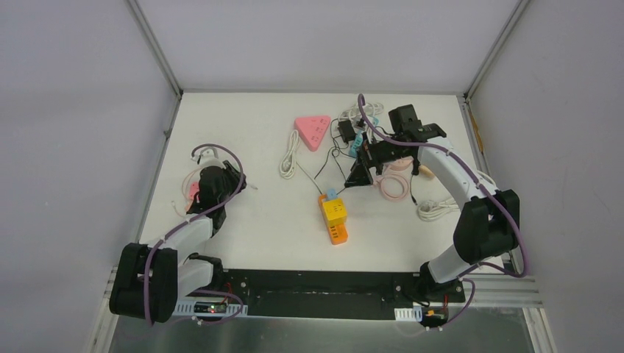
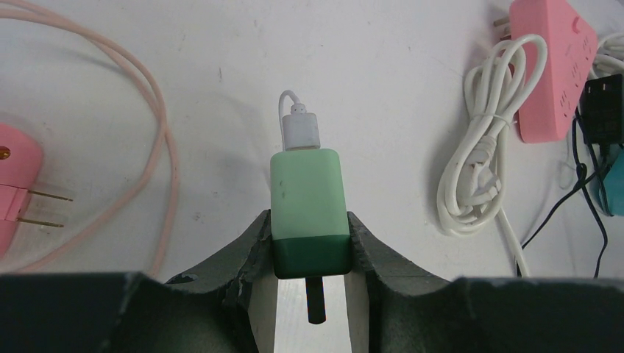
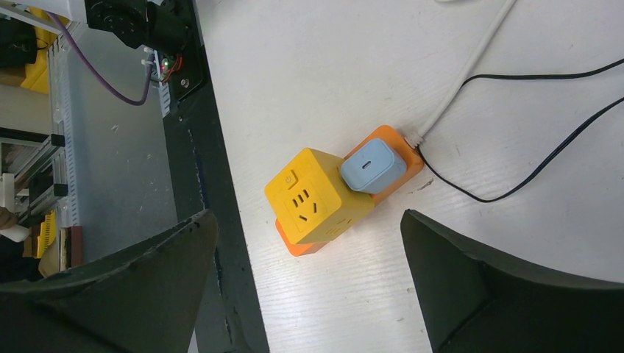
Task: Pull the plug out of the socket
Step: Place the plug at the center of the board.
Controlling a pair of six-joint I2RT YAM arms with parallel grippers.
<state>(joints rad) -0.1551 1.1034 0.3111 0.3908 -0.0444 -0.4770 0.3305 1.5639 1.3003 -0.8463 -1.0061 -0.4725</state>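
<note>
In the left wrist view a light-green plug (image 2: 307, 198) with a dark-green base sits between the dark fingers (image 2: 246, 246) of my left gripper (image 2: 309, 243), which is shut on it. A white USB connector (image 2: 302, 129) sticks out of its far end and a black prong (image 2: 315, 301) shows below it, free of any socket. My left gripper (image 1: 211, 182) is at the table's left. My right gripper (image 3: 307, 217) is open, hovering above an orange socket strip (image 3: 385, 137) that carries a yellow cube socket (image 3: 316, 195) and a blue plug (image 3: 371, 165). In the top view the strip (image 1: 338, 234) lies mid-table.
A pink triangular power strip (image 1: 313, 131) and a coiled white cable (image 1: 289, 156) lie at the back middle. Tangled cables and adapters (image 1: 360, 121) sit at the back right. A pink plug (image 2: 15, 187) with its pink cable (image 2: 158, 147) lies left of my left gripper.
</note>
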